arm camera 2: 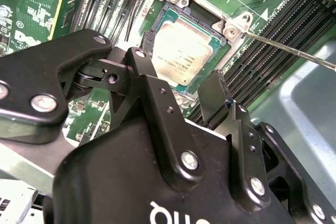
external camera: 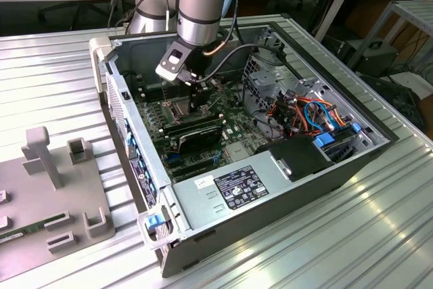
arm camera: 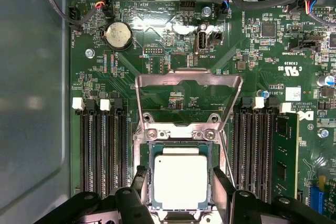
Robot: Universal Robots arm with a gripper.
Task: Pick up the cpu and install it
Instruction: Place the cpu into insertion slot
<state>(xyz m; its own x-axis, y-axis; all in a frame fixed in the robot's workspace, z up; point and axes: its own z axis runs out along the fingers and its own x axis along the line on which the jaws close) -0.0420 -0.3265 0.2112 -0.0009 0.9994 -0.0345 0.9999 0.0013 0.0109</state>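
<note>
One small, thin square cpu (arm camera: 180, 179) with a dull silver-grey metal top lies flat in the dark socket (arm camera: 178, 135). It sits directly between the two black fingers (arm camera: 222, 179) of the gripper (arm camera 2: 176, 72), which is released, one finger on each side of the chip and not closed on it. Beyond the fingertips, the first wrist view shows the metal load plate (arm camera: 146, 98) standing open over the green motherboard (arm camera: 157, 40). The second wrist view shows a thin metal lever (arm camera 2: 286, 50) beside one finger. The exterior view shows the arm (external camera: 203, 5) reaching down into the open computer case (external camera: 304, 211).
</note>
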